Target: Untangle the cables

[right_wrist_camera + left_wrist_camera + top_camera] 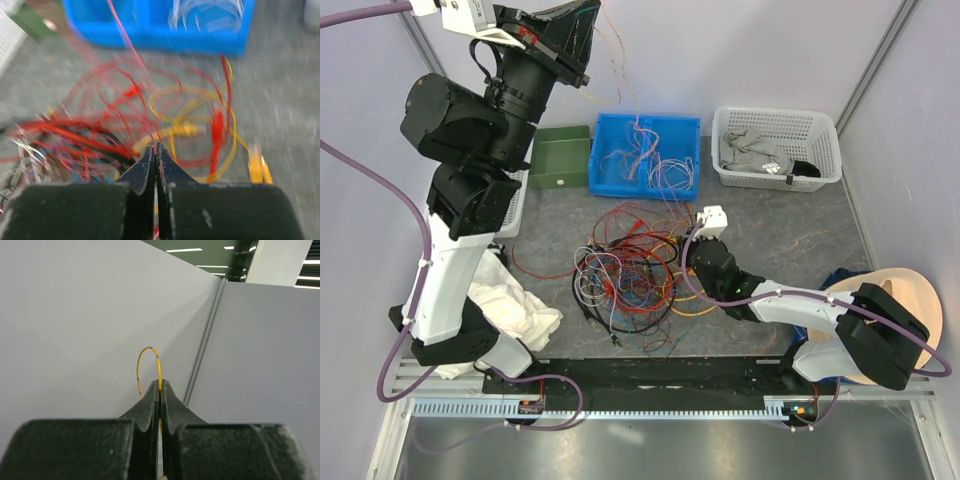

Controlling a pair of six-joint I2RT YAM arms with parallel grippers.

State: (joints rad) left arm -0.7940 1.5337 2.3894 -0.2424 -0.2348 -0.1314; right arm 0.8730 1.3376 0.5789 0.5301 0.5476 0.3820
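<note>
the left gripper was way up in the air on its tall, raised arm. its two black fingers were pressed tight on a thin yellow wire that looped out just past the tips. seen from above, thin wires hung from it down toward the blue plastic box at the back, so that wire ran mostly up and down.

the heap of red, yellow, black and white cables lay on the grey table, in front of the blue box. the right gripper was much the nearer one. its arm lay low and bent, and the gripper sat right at the heap's right edge, pointing toward the box. its fingers were squeezed together as well. a thin red wire ran right up to the tips, but the picture was too blurry for me to tell if it was pinched.

i think the next pull would need to go away from the heap, or the loops would only get tighter.
</note>
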